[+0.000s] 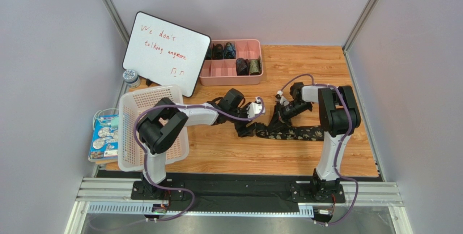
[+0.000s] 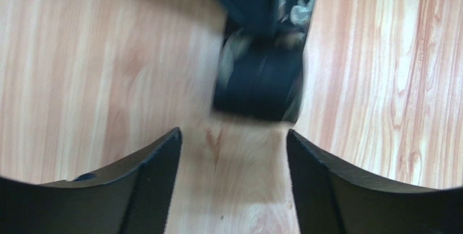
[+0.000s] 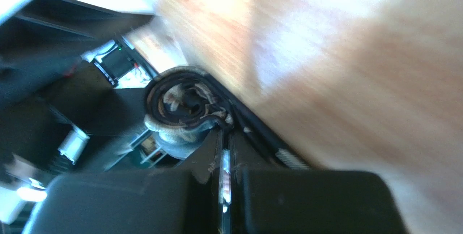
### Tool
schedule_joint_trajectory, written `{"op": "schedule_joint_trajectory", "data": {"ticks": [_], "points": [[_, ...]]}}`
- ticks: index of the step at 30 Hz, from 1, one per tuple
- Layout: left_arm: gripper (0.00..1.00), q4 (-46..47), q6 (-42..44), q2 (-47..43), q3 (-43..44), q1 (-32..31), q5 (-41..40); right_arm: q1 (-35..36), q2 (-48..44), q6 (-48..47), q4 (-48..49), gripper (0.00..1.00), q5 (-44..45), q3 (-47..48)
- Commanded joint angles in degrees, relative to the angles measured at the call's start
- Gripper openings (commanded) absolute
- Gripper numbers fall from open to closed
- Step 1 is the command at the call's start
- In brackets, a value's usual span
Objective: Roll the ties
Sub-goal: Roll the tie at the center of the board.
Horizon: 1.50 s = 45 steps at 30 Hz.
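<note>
A dark patterned tie [image 1: 296, 133] lies flat across the wooden table, its left end wound into a small roll [image 1: 264, 129]. In the left wrist view that roll [image 2: 258, 85] sits just ahead of my left gripper [image 2: 233, 136], which is open with only bare wood between its fingers. In the top view the left gripper [image 1: 245, 128] is at the roll's left side. My right gripper [image 1: 273, 123] comes down onto the roll from the right. In the blurred right wrist view the roll [image 3: 182, 106] shows end-on at the tips of the right gripper [image 3: 223, 131], which is shut, pinching its edge.
A pink divided tray [image 1: 231, 81] at the back holds several rolled ties [image 1: 242, 66]. A whiteboard [image 1: 166, 52] leans at the back left. A white basket [image 1: 127, 136] stands by the left arm, with a blue packet [image 1: 104, 136] beside it.
</note>
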Motion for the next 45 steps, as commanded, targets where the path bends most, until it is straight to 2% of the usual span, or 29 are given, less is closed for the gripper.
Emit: {"op": "schedule_joint_trajectory", "data": {"ticks": [1,2,4,10,12,13,16,17,18,20,21,24,25,26,32,37,40,41,42,43,45], "points": [[0.78,12.6,-6.3,-2.7,-6.7,1.4,6.8,-0.3,4.3,-2.0,3.4,0.0,12.7,-1.4],[0.84,14.1,-7.8,-2.3,-6.8,1.3,7.1,-0.3,4.5,-1.8,3.6,0.0,14.1,-1.3],[0.85,17.0,-9.1,-0.8,-5.8,1.3,7.4,-0.1,5.0,-1.2,4.1,0.0,15.2,-0.9],[0.85,18.6,-8.1,2.7,-2.7,-1.1,6.9,1.7,5.0,0.8,6.0,0.0,15.3,-0.2],[0.81,18.0,-7.5,3.1,-2.4,-2.0,7.0,2.3,4.8,2.0,7.3,0.0,14.8,-0.6],[0.79,17.1,-7.0,3.5,-2.1,-2.5,6.4,2.5,4.6,2.3,7.7,0.0,14.7,-0.8],[0.59,10.2,-5.1,4.6,0.1,-3.0,4.3,2.8,4.2,3.2,9.2,0.0,12.3,-1.0],[0.48,7.2,-3.9,4.6,1.1,-3.1,2.7,2.8,3.9,2.8,8.9,0.0,10.3,-0.2],[0.44,2.3,-2.8,4.4,1.9,-3.2,1.0,2.7,3.6,1.3,7.0,0.0,9.6,0.6],[0.37,-1.2,1.3,2.5,0.0,-3.2,-2.5,2.1,2.1,-0.7,4.5,0.07,7.3,3.2],[0.35,-2.9,2.5,1.7,-0.8,-3.2,-3.7,1.2,1.4,-1.6,1.9,0.19,6.5,3.9],[0.33,-6.4,5.4,0.0,-2.0,-3.6,-7.8,-0.1,-0.6,-4.9,-4.3,0.39,3.5,6.3],[0.33,-7.0,5.5,0.2,-1.9,-4.0,-9.4,-0.1,-1.1,-5.9,-5.6,0.42,1.9,6.4],[0.33,-7.9,5.9,0.3,-1.6,-4.4,-9.8,-0.1,-1.7,-6.0,-7.4,0.49,0.8,6.2],[0.34,-10.0,6.1,2.5,1.3,-6.9,-13.1,0.7,-4.3,-6.6,-4.5,0.56,-5.9,1.6],[0.38,-11.8,6.8,4.1,3.2,-7.2,-13.1,4.1,-2.6,-2.0,1.3,0.54,-4.7,0.8],[0.41,-12.6,7.3,4.2,3.5,-7.1,-13.3,4.7,-0.6,-0.8,3.0,0.26,-1.7,0.7],[0.44,-12.6,7.3,4.0,3.4,-7.0,-13.3,4.3,-0.2,-1.0,2.7,0.09,-0.9,0.5],[0.47,-12.5,6.9,3.4,3.0,-6.7,-12.1,3.9,-0.1,-1.1,2.6,0.04,-0.2,-0.1],[0.55,-12.1,6.5,2.9,2.2,-6.4,-11.3,3.5,0.0,-1.5,2.4,0.0,1.2,-0.6],[0.63,-9.6,5.2,0.5,0.7,-4.6,-7.9,2.4,1.3,-2.8,1.2,0.0,2.8,-1.8]]}}
